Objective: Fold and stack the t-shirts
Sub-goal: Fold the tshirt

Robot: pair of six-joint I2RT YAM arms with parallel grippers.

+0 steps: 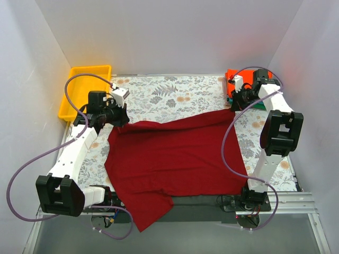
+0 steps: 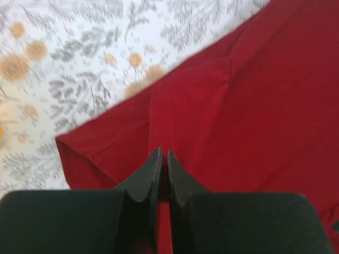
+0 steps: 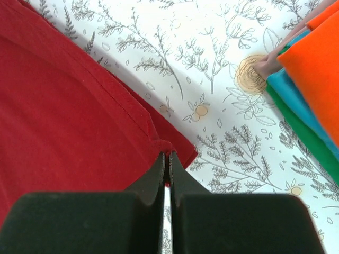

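Note:
The dark crimson t-shirt (image 1: 175, 159) lies spread over the middle of the table, with one part hanging over the near edge. My left gripper (image 1: 123, 119) is at its far left corner. In the left wrist view this gripper (image 2: 163, 154) is shut with crimson cloth (image 2: 254, 106) between the fingers. My right gripper (image 1: 233, 105) is at the far right corner, and the right wrist view shows it (image 3: 166, 156) shut on a pinch of the shirt's edge (image 3: 63, 116). The orange-red shirt (image 3: 318, 69) lies folded on the teal green one (image 3: 318, 152) at the far right (image 1: 233, 75).
A yellow tray (image 1: 90, 67) stands at the far left corner. The grey floral cloth (image 1: 169, 95) covers the table. White walls close in the left, back and right. Purple cables loop beside both arms.

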